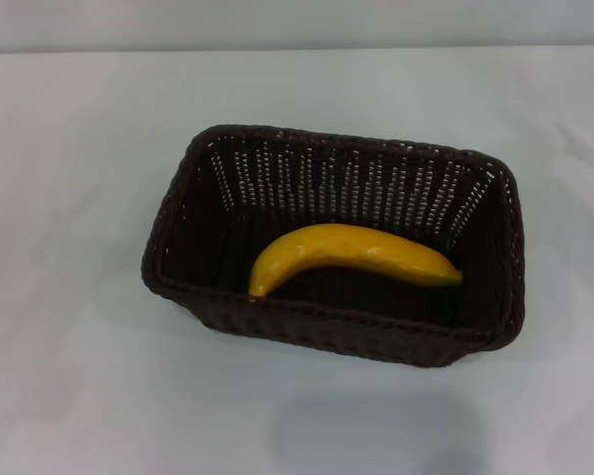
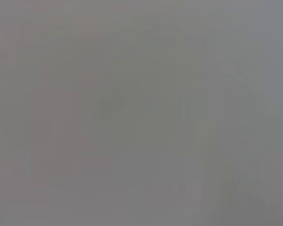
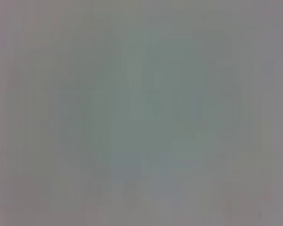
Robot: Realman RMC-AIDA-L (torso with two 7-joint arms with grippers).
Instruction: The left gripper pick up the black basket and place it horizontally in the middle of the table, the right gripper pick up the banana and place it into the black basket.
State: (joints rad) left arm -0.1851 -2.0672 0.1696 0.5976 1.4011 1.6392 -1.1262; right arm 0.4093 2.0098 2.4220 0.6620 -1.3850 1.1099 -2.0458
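Head view: black basket (image 1: 337, 242) near mid-table (image 1: 69, 178), long axis running left–right, slightly skewed; banana (image 1: 351, 255) inside, lying along that same axis by the near wall, blunt end toward the basket's left. Neither left gripper nor right gripper in sight — both open, nearer arm impossible to tell; wrist views blank grey. No brands, labels or writing. Apparently both placements done
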